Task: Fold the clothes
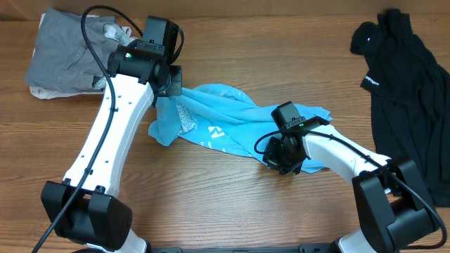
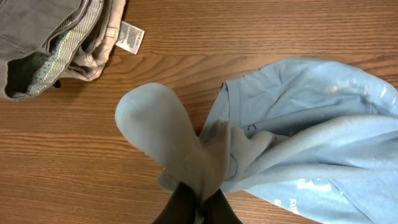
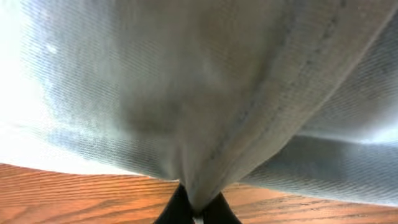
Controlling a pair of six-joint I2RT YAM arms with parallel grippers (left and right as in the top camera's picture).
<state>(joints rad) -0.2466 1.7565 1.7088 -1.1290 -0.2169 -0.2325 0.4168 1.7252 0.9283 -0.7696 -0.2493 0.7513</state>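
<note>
In the middle of the counter (image 1: 267,42), the blue T-shirt (image 1: 218,118) lies bunched and strung between my two grippers.

My left gripper (image 1: 170,83) is clenched on a gathered fold at the shirt's upper-left end, and my right gripper (image 1: 283,160) is pinched on cloth at its lower-right edge. Between them the shirt is twisted, its white print only partly showing. The black garment (image 1: 408,77) lies well apart at the right edge. A grey garment (image 1: 67,60) sits just beside my left arm. I judge each pinch may hold several layers, so pulling apart could keep the twist rather than spread the shirt. A thin bite could slip, and a leftward sweep could drag the grey garment.
</note>
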